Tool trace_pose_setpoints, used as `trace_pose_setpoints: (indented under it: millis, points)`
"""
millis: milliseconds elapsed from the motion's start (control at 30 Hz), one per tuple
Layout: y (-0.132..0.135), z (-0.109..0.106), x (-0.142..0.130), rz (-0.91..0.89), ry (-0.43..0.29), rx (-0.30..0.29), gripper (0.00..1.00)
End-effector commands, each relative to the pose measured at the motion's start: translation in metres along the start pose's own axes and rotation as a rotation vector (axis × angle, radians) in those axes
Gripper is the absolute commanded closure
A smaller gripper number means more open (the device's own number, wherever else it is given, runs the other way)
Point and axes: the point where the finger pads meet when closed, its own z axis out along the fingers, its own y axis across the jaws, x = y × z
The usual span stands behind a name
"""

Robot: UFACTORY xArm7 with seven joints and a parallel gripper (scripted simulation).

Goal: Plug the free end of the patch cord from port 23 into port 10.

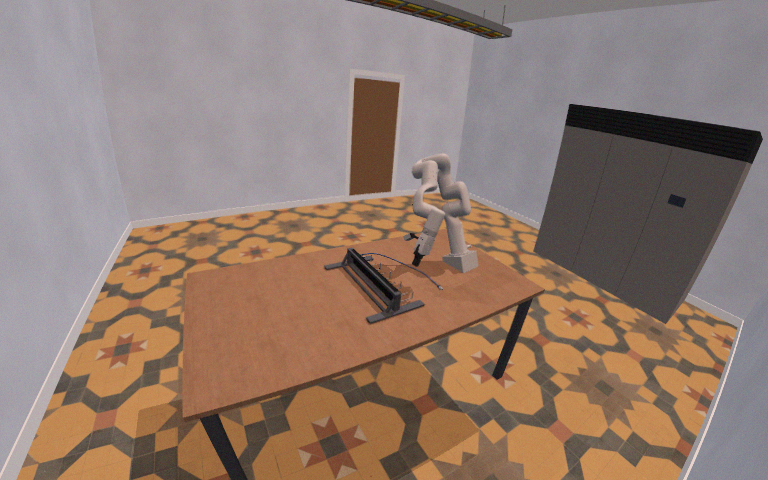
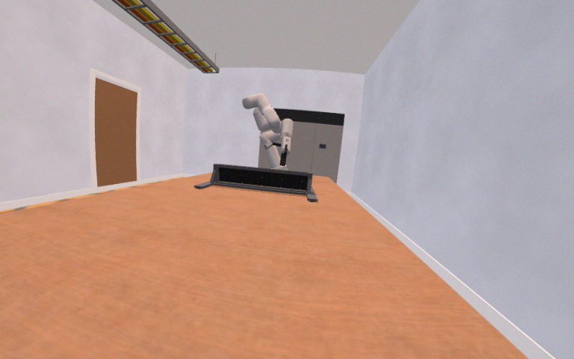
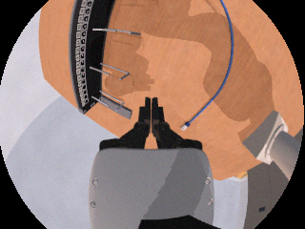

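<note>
The rack (image 1: pixel 372 273) (image 2: pixel 262 178) stands upright on the table; in the wrist view its port row (image 3: pixel 82 52) runs along the left, with number plates too small to read. The blue patch cord (image 3: pixel 232 48) curves over the table on the robot's side of the rack. Its free plug (image 1: pixel 440 287) (image 3: pixel 185 125) lies on the table, pointing down-left in the wrist view; its latch side cannot be made out. The cord's end in port 23 is out of the wrist view. My gripper (image 1: pixel 416 263) (image 2: pixel 282 164) (image 3: pixel 151 105) is shut and empty above the table, between rack and plug, not touching the cord.
Thin metal cord guides (image 3: pixel 116 31) stick out from the rack towards the gripper. A rack foot (image 1: pixel 395 312) (image 3: pixel 115 106) reaches out at its end. The robot's base (image 1: pixel 461 260) stands beyond the plug. The table (image 1: pixel 271 328) (image 2: pixel 253 253) has an edge behind the gripper.
</note>
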Motion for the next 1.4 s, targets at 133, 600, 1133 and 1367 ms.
trace_pose_setpoints:
  millis: [133,600,1133,1367]
  points:
    - [0.034,0.001,-0.056,0.191,-0.032,-0.184,1.0]
    - [0.08,-0.008,-0.109,0.349,-0.033,-0.37,1.0]
    - [0.081,-0.008,-0.11,0.35,-0.033,-0.372,1.0]
    - [0.081,-0.008,-0.11,0.35,-0.033,-0.372,1.0]
